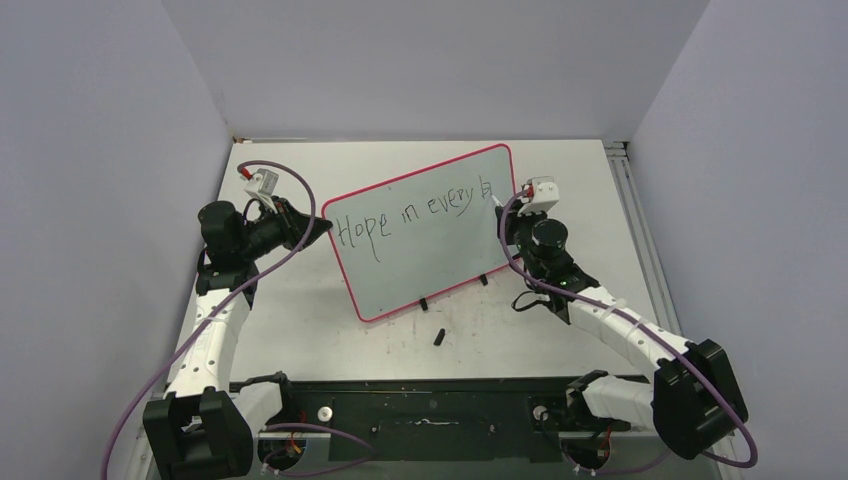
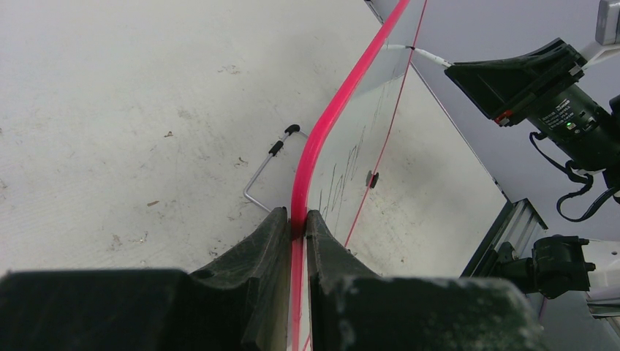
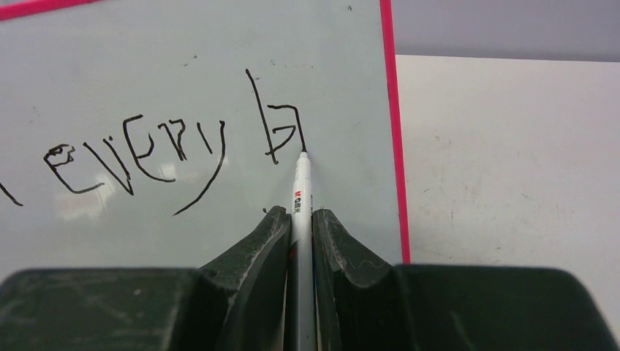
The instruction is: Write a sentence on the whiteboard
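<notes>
While the pen (image 3: 301,191) touches the whiteboard (image 3: 146,44), left tool (image 2: 298,219) clamps it.

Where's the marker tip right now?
Right wrist view: the marker tip touches the whiteboard at the "b", beside its right pink rim, held by the right gripper.

Checked white table (image 1: 300,330): scuffed, speckled with dark marks. Found whiteboard (image 1: 430,250) propped tilted at centre on small black feet (image 1: 423,304) and wire stand (image 2: 257,179). Found small black piece (image 1: 438,336) lying loose just near of the board's lower edge. Noted black rail (image 1: 440,400) along near edge.
</notes>
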